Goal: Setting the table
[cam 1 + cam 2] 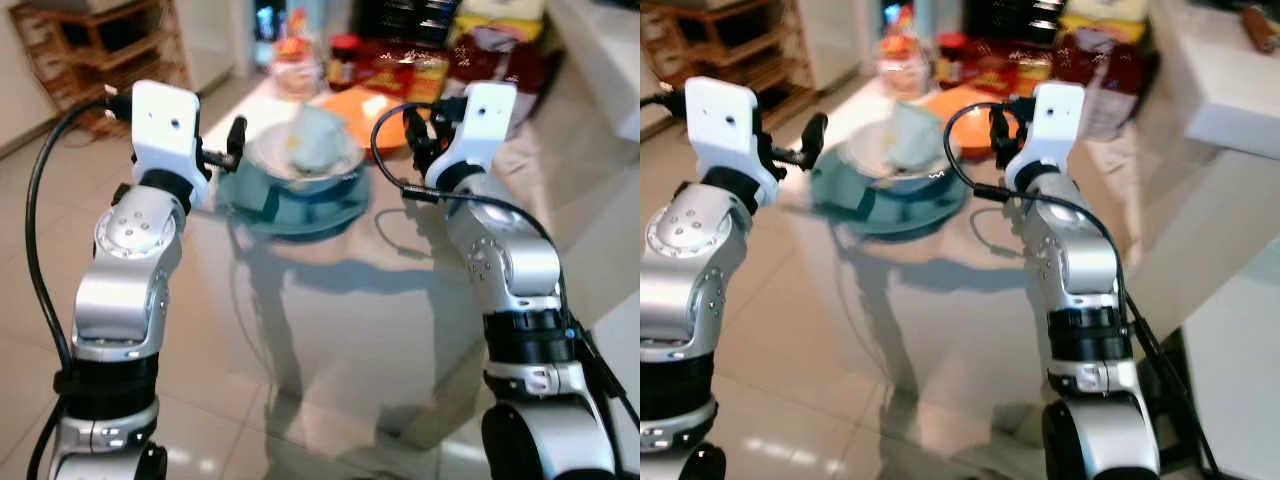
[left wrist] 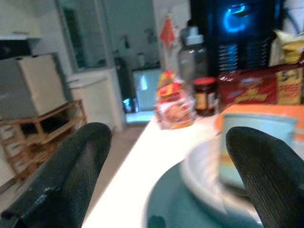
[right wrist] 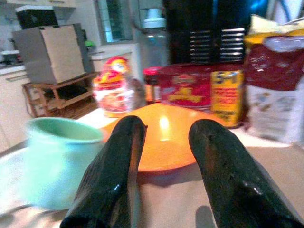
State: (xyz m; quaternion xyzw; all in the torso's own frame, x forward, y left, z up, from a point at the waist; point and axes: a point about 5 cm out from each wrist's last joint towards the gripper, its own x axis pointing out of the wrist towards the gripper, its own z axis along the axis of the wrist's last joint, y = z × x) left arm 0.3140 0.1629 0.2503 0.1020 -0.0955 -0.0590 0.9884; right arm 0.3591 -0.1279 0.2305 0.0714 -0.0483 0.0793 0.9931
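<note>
A teal plate (image 1: 300,215) lies on the glossy white table (image 1: 340,330), with a white bowl (image 1: 330,168) on it and a pale green cup (image 1: 315,135) in the bowl. Behind them is an orange plate (image 1: 375,108). My left gripper (image 1: 245,160) is open at the teal plate's left rim, its fingers wide apart (image 2: 166,137) and nothing between them. My right gripper (image 1: 418,130) hovers just right of the bowl, open (image 3: 168,126) and empty, pointing at the orange plate (image 3: 166,137). The green cup (image 3: 57,161) sits beside it.
At the table's far end stand a red-lidded jar (image 1: 343,60), a bag of snacks (image 1: 295,60), red and yellow packets (image 1: 410,70) and a bottle (image 2: 192,52). A wooden shelf (image 1: 100,40) is at the far left. A white counter (image 1: 1230,90) runs along the right.
</note>
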